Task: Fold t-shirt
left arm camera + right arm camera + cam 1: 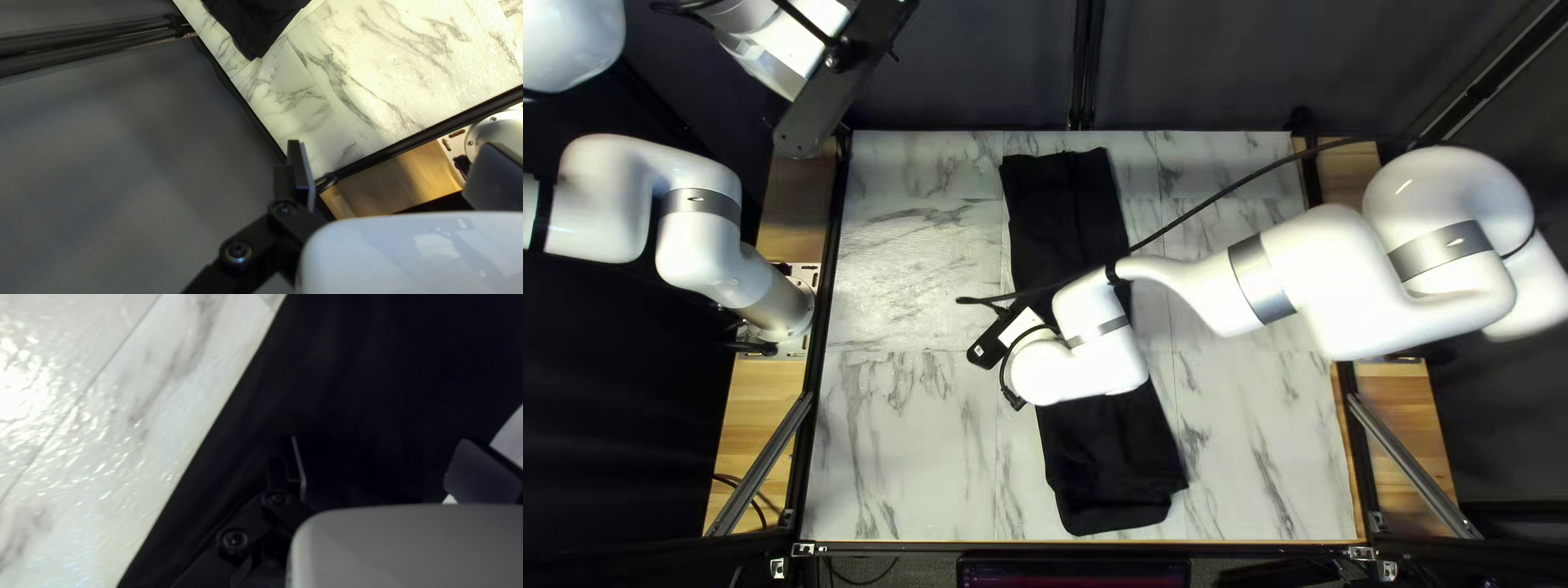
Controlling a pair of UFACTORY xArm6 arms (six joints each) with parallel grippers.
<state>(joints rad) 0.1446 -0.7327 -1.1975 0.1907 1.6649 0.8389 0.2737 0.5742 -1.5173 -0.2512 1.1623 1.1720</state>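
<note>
Black t-shirt point(1062, 218): lying on the counter point(904, 436) as a long, narrow strip, running from near the far edge to near the close edge. The near end shows stacked layers, so the sides have probably been folded in already to give a width that can be doubled over lengthwise.
Right arm point(1307, 272): reaching in from its base side and covering the strip's middle, likely because a fold across the length would start or be smoothed from there.
Right hand point(381, 441): fingers spread well apart over the dark cloth, nothing pinched between them. The cloth is so dark here that I can't be sure whether the tips touch it.
Left arm point(703, 207): raised near the middle of the counter's left edge, presumably to leave its partner room.
Left hand point(392, 148): fingers parted, holding nothing, up by the curtain point(136, 136) and well apart from the shirt.
Next move: probably take one short end and bring it over the strip; lifting only the top layer could pull the stack crooked.
</note>
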